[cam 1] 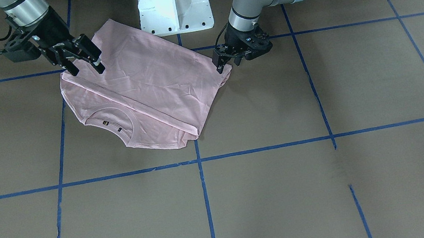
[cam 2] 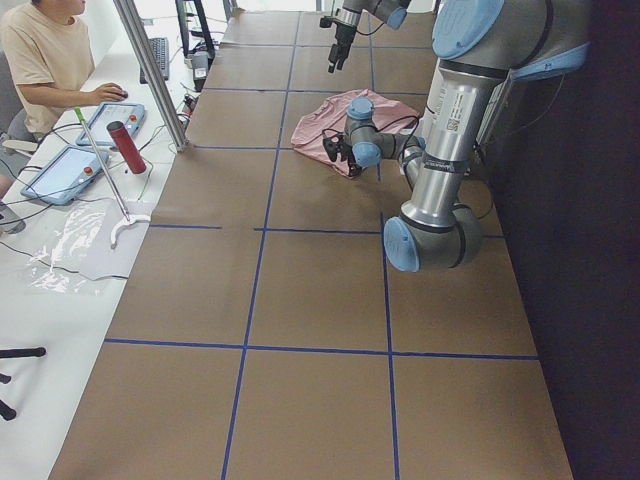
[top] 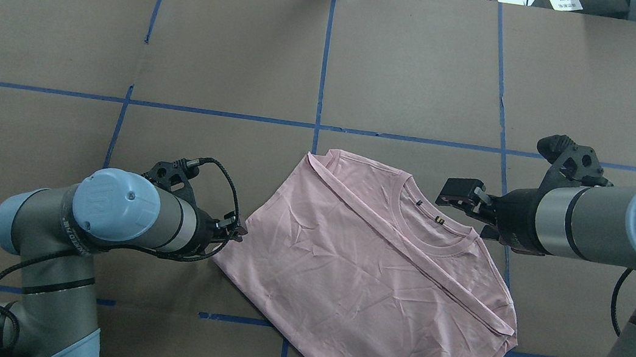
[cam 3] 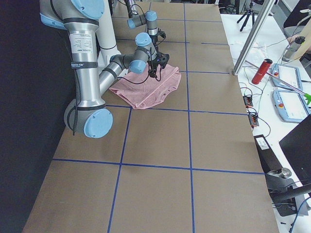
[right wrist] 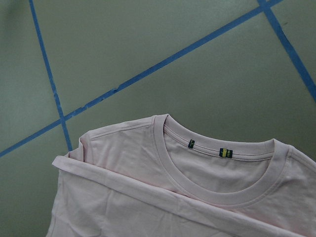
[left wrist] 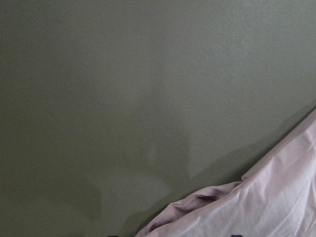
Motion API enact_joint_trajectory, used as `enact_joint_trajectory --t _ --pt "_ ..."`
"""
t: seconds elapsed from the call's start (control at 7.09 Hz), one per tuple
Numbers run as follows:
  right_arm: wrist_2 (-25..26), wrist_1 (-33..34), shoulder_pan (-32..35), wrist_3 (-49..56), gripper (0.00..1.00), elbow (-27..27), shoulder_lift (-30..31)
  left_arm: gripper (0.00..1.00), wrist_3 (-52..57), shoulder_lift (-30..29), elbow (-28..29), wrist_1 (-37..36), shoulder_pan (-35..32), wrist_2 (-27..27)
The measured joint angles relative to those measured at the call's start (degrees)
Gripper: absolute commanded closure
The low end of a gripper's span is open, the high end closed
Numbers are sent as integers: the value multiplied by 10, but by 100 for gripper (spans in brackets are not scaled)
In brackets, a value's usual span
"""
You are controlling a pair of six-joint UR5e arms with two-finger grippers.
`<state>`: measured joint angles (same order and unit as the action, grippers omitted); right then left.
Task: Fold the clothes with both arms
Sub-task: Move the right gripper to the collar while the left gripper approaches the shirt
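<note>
One pale pink T-shirt (cam 1: 149,90) lies folded flat on the brown paper-covered table (cam 1: 290,191) marked with blue tape lines, close to the robot's white pedestal base (cam 1: 173,3). From your side, facing the robot, the right arm's black two-finger gripper (cam 1: 86,70) hangs over the shirt's edge on the view's left, jaws spread wide and holding nothing. The left arm's black two-finger gripper (cam 1: 227,64) sits low at the shirt's opposite corner; its jaws look parted, with no cloth lifted.

From overhead, you find the shirt between the two grippers, its ribbed round collar (top: 429,224) turned away from the robot and a folded band running slantwise below it.

In the left side view, a person in a tan top (cam 2: 40,60) sits at a white desk (cam 2: 40,250) beside the table.

The left wrist camera shows only a rumpled shirt corner against bare table.

The right wrist camera looks down on the collar and two small dark neck labels (right wrist: 225,152).
</note>
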<state>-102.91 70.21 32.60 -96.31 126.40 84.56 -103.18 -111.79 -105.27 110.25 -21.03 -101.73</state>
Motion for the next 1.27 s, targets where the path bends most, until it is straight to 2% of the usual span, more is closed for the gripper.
enact_joint_trajectory --t 0.28,0.71,0.85,1.13,1.27 --pt "-1 -1 1 0 0 -9 -3 30 0 0 6 -1 2 0" --pt "-1 -2 1 0 0 -12 -4 44 0 0 14 -3 10 0" --pt "-1 -2 1 0 0 -12 -4 45 0 0 15 -3 14 0" --pt "0 -2 1 0 0 -13 -5 100 0 0 16 -3 17 0" --pt "0 -2 1 0 0 -13 -5 100 0 0 16 -3 18 0"
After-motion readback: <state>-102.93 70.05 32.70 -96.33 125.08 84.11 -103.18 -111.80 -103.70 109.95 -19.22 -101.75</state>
